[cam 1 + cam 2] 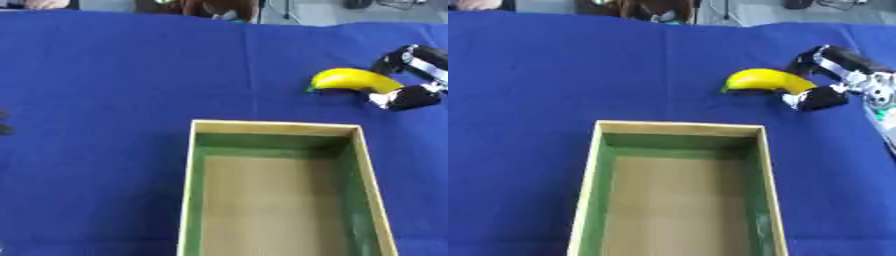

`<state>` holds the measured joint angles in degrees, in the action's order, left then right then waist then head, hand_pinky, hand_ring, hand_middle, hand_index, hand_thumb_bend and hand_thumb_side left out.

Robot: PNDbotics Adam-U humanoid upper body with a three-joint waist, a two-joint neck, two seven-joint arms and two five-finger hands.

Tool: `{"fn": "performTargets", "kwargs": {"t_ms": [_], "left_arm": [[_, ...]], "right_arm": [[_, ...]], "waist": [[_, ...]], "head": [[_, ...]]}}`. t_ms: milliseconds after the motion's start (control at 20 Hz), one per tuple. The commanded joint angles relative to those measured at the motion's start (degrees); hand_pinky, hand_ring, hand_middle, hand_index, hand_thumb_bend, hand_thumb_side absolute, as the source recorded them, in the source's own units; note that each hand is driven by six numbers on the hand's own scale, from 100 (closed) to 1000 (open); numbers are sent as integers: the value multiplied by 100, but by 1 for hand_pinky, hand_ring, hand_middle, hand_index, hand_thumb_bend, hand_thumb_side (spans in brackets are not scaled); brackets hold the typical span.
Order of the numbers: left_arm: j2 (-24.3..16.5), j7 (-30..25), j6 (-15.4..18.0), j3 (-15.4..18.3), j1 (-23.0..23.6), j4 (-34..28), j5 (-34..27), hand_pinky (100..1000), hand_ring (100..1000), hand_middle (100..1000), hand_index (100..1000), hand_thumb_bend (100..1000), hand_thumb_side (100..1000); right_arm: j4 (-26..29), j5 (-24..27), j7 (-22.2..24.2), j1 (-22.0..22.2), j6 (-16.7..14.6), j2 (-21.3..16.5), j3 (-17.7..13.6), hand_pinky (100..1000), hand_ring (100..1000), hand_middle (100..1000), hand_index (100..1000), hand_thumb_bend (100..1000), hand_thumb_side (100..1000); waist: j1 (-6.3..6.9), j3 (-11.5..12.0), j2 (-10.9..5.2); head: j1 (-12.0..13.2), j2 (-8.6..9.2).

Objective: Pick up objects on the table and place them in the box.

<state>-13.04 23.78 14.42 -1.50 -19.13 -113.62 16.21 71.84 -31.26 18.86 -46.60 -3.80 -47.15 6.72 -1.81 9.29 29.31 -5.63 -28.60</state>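
Observation:
A yellow banana (pixel 350 79) is at the right of the blue cloth, beyond the far right corner of the box. My right hand (pixel 857 74) comes in from the right edge. Its fingers (pixel 822 56) curl over the banana's right end, and the thumb (pixel 815 98) closes in below it. I cannot tell whether the banana rests on the cloth or is slightly off it. The open box (pixel 276 127) has a pale wooden rim, green inner walls and a tan floor, and holds nothing. Small dark parts of my left hand (pixel 4 129) show at the left edge.
The blue cloth (pixel 114 90) covers the whole table, stretching wide to the left of and beyond the box. The box runs off the bottom edge of the view. Objects and a person show past the table's far edge.

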Motion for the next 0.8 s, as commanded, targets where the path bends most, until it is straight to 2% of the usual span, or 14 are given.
{"fn": "performTargets", "kwargs": {"t_ms": [50, 800], "left_arm": [[-32, 9, -22, 34, -4, -97, 16, 441, 540, 613, 821, 100, 1000], [-44, 15, -45, 51, 54, -97, -5, 443, 540, 613, 821, 100, 1000]], "right_arm": [[141, 76, -38, -86, 15, -210, -45, 748, 722, 531, 671, 216, 401], [703, 444, -416, -32, 194, -353, 11, 709, 663, 425, 558, 183, 399]], "waist": [[6, -8, -157], [23, -84, -308]], "head": [[16, 39], [72, -59]]}}
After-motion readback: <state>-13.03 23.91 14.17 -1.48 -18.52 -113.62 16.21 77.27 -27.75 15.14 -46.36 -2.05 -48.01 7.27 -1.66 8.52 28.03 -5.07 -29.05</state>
